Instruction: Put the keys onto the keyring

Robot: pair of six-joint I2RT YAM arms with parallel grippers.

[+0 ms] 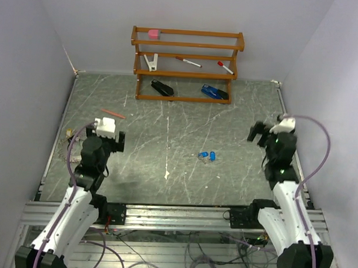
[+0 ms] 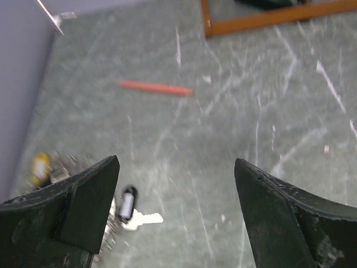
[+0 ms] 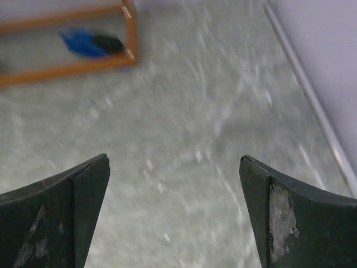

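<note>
Left pincer (image 2: 177, 167) hangs above the left side of the bench (image 1: 167, 128) with its jaws wide apart and nothing between them. The right pincer (image 3: 174, 162) is likewise spread and empty, over bare bench near the right wall.

The keys (image 1: 208, 155), two small blue-headed ones, lie close together on the bench between the arms, nearer the right one. The keyring (image 1: 65, 143) sits well apart from them at the far left edge, just beside the left arm. In the left wrist view only a blurred part of it shows past the left finger, with a black-tagged key (image 2: 129, 204) and a yellow tag (image 2: 40, 166).

Neither task thing is in hand, so the job looks hardly begun.

Several risks follow, as I judge it:
- The keys lie flat and thin, so closing jaws may skid them along the bench instead of pinching them.
- Because they nearly touch, a grab could take both or flick one away.
- A light hold on a plastic head could let a key slip during the long carry to the ring.
- The ring hugs the bench edge and wall, leaving the left arm little room, and its fringe of keys may snag a finger.
</note>
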